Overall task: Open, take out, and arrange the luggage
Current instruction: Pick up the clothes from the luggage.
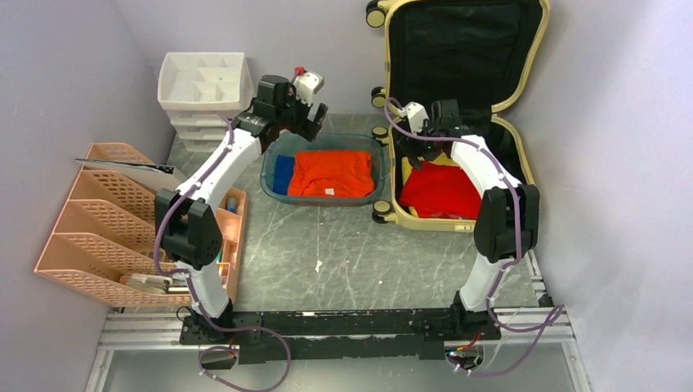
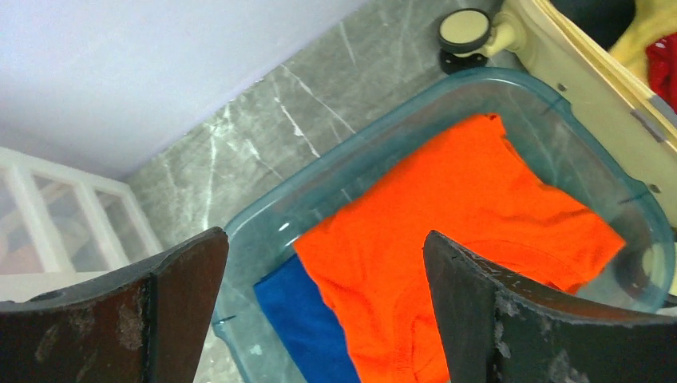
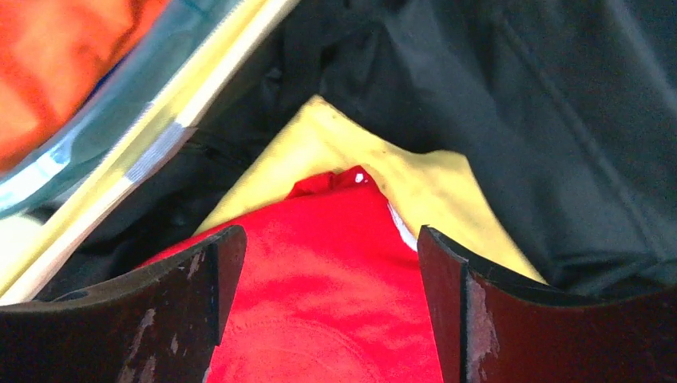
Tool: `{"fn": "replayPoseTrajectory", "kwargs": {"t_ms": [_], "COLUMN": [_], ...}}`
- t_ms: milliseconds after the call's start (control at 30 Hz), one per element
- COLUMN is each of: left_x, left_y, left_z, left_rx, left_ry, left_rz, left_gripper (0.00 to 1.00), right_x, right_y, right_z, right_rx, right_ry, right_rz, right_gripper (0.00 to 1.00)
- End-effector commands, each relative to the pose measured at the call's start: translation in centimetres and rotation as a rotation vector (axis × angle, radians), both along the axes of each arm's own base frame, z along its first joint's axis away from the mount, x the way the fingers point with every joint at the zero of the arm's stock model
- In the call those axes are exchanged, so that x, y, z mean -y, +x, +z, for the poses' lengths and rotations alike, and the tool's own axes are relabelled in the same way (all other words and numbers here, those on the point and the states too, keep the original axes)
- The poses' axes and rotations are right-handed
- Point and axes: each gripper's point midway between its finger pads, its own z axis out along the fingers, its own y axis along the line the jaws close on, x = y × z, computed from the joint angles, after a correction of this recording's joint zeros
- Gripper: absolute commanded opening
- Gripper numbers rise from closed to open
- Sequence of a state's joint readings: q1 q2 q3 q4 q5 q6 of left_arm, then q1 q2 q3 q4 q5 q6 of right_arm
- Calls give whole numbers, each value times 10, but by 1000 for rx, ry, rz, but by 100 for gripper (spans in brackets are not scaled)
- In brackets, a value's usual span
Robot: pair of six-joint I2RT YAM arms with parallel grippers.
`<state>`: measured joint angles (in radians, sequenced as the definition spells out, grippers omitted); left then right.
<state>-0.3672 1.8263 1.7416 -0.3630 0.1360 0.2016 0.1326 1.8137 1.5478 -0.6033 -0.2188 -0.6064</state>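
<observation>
Top external view gives us the luggage (image 1: 462, 61) at the back right of the table (image 1: 343, 245), already open. Its lid stands upright against the rear wall with the black lining facing us, and its lower shell lies flat on the table. In that shell we see a red garment (image 1: 437, 189) with a yellow garment (image 1: 442, 161) showing just behind it. Just left of the luggage, close against its wheeled side, sits a teal tray (image 1: 266, 175). It holds an orange garment (image 1: 331, 173) and, tucked at its left, a blue garment (image 1: 283, 173).

The left gripper (image 1: 304, 122) hovers above the back left part of the tray. From the left wrist we see its fingers (image 2: 184, 295) spread wide and holding nothing, with the orange and blue cloth lying below. The right gripper (image 1: 413, 153) reaches down into the lower shell. From the right wrist we see its fingers (image 3: 199, 295) likewise well apart and empty, poised over the collar end of the red garment. We cannot tell whether the tips touch the cloth.

A white drawer unit (image 1: 204, 82) stands at the back left, and a peach file rack (image 1: 98, 212) lines the left edge of the table.
</observation>
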Motion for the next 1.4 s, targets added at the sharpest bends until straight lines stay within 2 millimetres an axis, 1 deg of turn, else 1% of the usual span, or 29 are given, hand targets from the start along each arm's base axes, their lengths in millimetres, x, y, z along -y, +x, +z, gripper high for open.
{"fn": "replayPoseTrajectory", "kwargs": {"t_ms": [0, 100, 233, 300, 433, 533, 600, 733, 900, 1133, 1300, 1367], "left_x": [22, 31, 37, 39, 42, 44, 46, 49, 53, 56, 56, 56], "left_y": [-15, -20, -26, -28, -30, -32, -33, -36, -38, -40, -41, -42], "left_z": [15, 13, 8, 6, 3, 1, 0, -2, -3, -5, -7, -8], "left_rx": [31, 29, 29, 27, 25, 22, 20, 13, 11, 7, 4, 2], "left_ry": [-39, -25, -2, -1, 11, 13, 13, 17, 14, 16, 18, 17], "left_rz": [-52, -65, -73, -79, -83, -87, -91, -99, -108, -114, -116, -118], "left_gripper": [97, 97, 97, 97, 97, 97, 97, 97, 97, 97, 97, 97], "right_x": [17, 14, 12, 8, -3, -5, -2, 2, 7, 14, 19, 20], "right_y": [35, 36, 34, 32, 25, 23, 21, 17, 10, 9, 13, 14], "right_z": [28, 14, -9, -19, -40, -56, -62, -66, -65, -62, -40, -36], "right_rx": [177, 149, 130, 122, 83, 60, 51, 44, 53, 79, 157, 170], "right_ry": [113, 165, 128, 119, 98, 58, 43, 19, 2, -27, -21, -26], "right_rz": [-311, -400, -462, -468, -457, -459, -469, -472, -476, -491, -511, -513], "right_gripper": [83, 80, 76, 75, 70, 64, 62, 57, 56, 53, 56, 56]}}
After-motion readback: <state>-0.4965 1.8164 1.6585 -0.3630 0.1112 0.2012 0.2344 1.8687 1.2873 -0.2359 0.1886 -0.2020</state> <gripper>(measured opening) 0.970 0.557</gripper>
